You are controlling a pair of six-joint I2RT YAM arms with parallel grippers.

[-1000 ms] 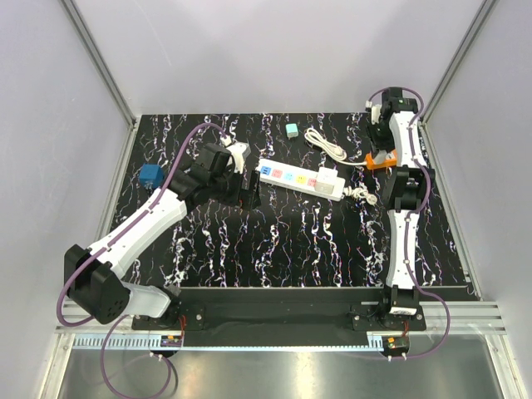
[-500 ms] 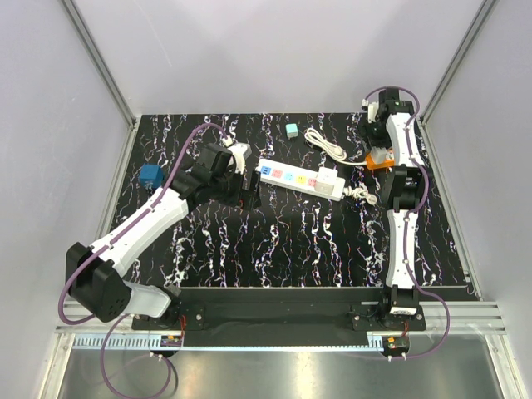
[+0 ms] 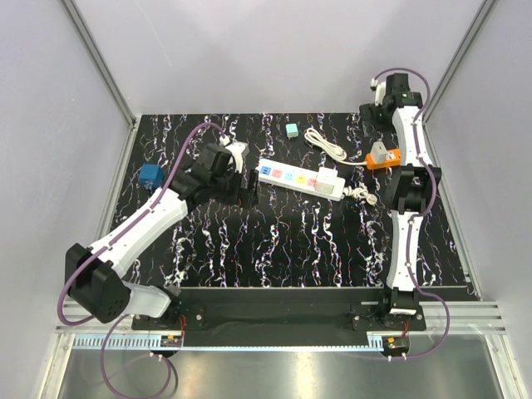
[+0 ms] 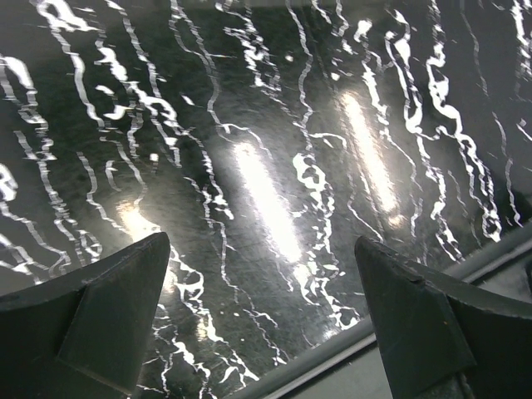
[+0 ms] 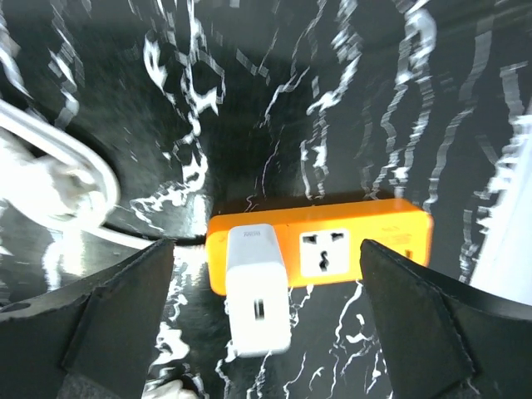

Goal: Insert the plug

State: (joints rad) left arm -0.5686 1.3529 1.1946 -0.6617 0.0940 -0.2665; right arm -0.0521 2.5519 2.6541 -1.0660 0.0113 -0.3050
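While the right gripper gapes over the orange strip's charger, the left gripper gapes nine o'clock of the white strip.

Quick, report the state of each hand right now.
Left hand: open, holding nothing.
Right hand: open, holding nothing.

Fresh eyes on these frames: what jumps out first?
The orange power strip at the far right of the table, a white adapter seated on one end, with the right claw open right above it. Next, the long white power strip with coloured patches mid-table, just right of the open left claw. A small blue box sits alone near the left edge.
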